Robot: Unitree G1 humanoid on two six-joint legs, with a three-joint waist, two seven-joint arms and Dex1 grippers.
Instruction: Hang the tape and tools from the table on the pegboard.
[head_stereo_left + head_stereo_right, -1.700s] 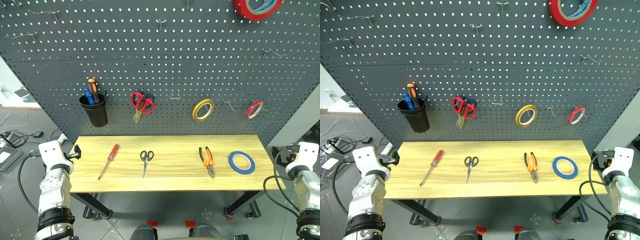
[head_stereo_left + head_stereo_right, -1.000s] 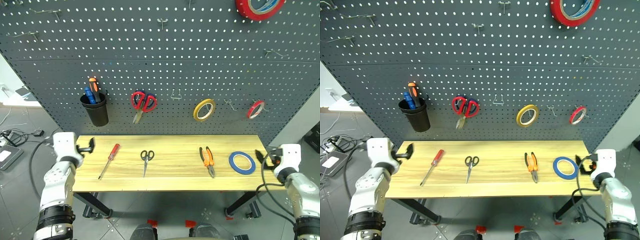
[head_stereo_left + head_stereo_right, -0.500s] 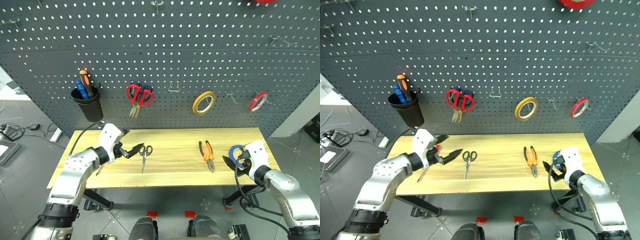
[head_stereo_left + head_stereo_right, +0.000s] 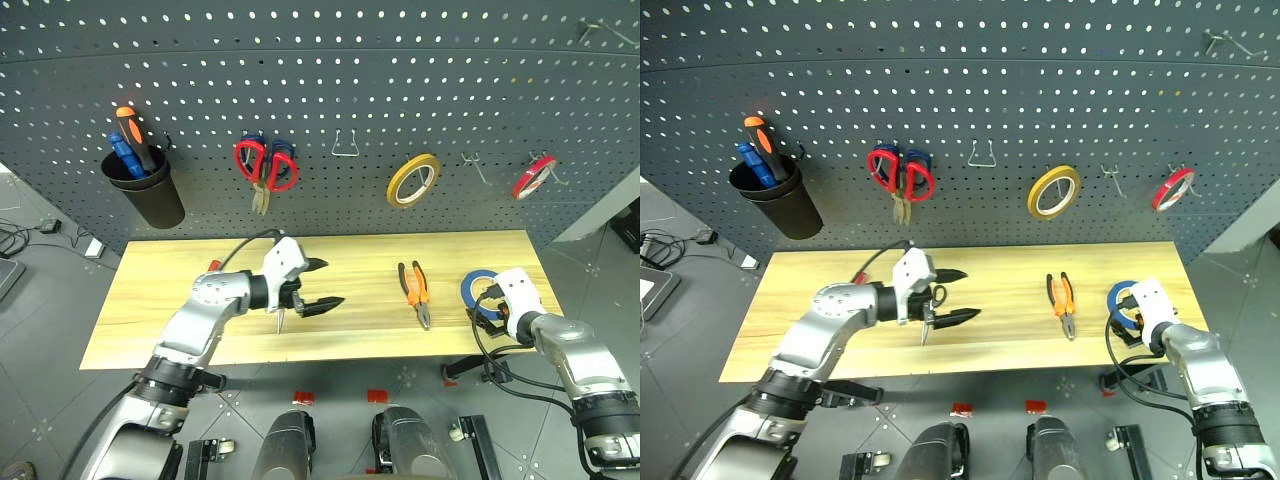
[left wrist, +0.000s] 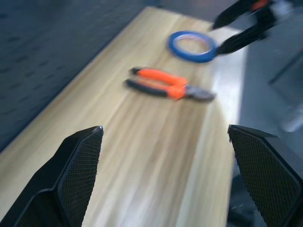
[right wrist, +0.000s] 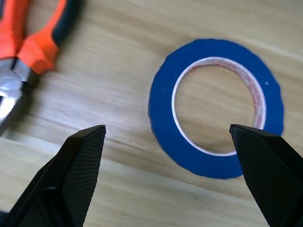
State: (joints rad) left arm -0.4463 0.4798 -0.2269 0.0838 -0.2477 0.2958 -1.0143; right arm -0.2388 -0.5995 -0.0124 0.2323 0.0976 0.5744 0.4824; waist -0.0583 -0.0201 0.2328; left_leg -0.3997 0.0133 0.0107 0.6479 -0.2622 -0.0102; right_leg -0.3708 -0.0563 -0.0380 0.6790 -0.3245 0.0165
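Hovering with its fingers spread wide and empty, the right claw [image 6: 165, 175] sits right over the blue tape roll [image 6: 215, 106], which lies flat on the right end of the surface [image 4: 360, 335]. The left claw [image 4: 322, 283] is likewise spread and empty, reaching across the middle of the surface with its fingers pointing toward the pliers [image 4: 415, 291]. The small black-handled scissors [image 4: 931, 308] lie just under and behind this claw, partly hidden by it, and the red handle tip of the slim screwdriver [image 4: 213, 266] peeks out behind the left forearm. The pliers rest between the two claws, near the tape.

By my reading the task has barely begun: tape, pliers, scissors and screwdriver all lie on the surface, and nothing of theirs hangs on the pegboard [image 4: 330, 90] yet. A bare hook [image 4: 345, 145] stands above the middle of the surface.

Compared with a second ago, both arms have come in from the ends of the surface: the left has swung over the screwdriver to the scissors, the right has come down over the tape. The camera has tipped downward too.
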